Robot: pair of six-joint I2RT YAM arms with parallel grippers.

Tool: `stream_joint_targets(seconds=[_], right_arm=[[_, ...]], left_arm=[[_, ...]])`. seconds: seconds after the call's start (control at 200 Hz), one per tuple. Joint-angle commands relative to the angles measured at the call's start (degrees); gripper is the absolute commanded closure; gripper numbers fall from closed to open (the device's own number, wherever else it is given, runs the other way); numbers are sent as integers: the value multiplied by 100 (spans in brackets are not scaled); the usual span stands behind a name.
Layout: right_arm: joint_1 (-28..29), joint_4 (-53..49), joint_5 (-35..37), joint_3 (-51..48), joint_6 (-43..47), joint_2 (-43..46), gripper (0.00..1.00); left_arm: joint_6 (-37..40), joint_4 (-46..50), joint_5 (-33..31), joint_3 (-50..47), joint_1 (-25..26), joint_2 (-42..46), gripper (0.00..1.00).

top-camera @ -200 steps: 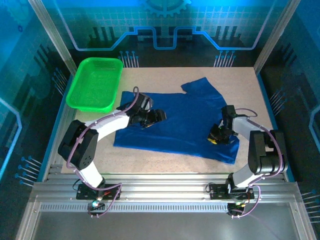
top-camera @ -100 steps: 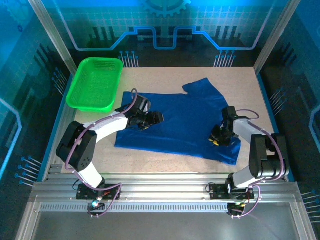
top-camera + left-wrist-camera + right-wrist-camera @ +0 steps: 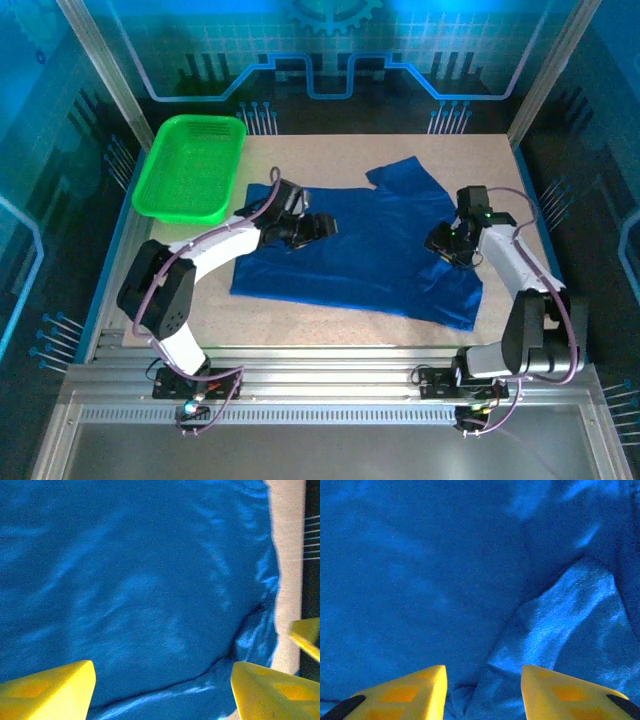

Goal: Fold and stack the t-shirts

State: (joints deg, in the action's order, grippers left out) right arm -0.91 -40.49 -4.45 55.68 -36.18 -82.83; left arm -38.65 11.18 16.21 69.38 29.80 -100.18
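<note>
The right gripper (image 3: pixel 442 244) has just let go. Its jaws were nearly closed a second ago and now stand partly apart and empty, and it has drawn back from the corner of the t-shirt (image 3: pixel 370 255) farthest from the green basket (image 3: pixel 195 165). The shirt lies spread on the bench (image 3: pixel 300 325), just beside the basket. The left gripper (image 3: pixel 316 228) hovers wide and empty over the shirt's basket-side half. That corner seems to be laid down, though the blue light blurs the crease, so the arm looks free for another fold.
</note>
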Motion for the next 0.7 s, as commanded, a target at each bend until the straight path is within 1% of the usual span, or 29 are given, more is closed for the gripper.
stream_joint_targets(seconds=[0.0, 0.105, 0.23, 0.485, 0.57, 0.615, 0.65, 0.69], right_arm=[[-107, -128, 73, 119, -28, -392, 58], [-103, -273, 120, 284, -5, -701, 60], [-124, -397, 469, 322, 85, -887, 62], [-153, -295, 700, 343, 69, -1190, 67], [-158, -266, 779, 329, 21, -1311, 75], [-164, -235, 812, 298, -17, -1337, 83], [-165, -176, 820, 252, -57, -1326, 93], [-173, -153, 844, 204, -112, -1279, 98]], left_arm=[[103, -245, 445, 438, 215, -415, 27], [42, -322, 559, 762, 314, -708, 27], [9, -379, 628, 972, 401, -946, 27], [-37, -382, 638, 993, 444, -1117, 27], [-44, -376, 647, 1014, 444, -1144, 27], [-46, -382, 655, 1022, 443, -1161, 27], [-46, -388, 664, 1040, 448, -1177, 27], [-57, -388, 673, 1064, 460, -1196, 27]])
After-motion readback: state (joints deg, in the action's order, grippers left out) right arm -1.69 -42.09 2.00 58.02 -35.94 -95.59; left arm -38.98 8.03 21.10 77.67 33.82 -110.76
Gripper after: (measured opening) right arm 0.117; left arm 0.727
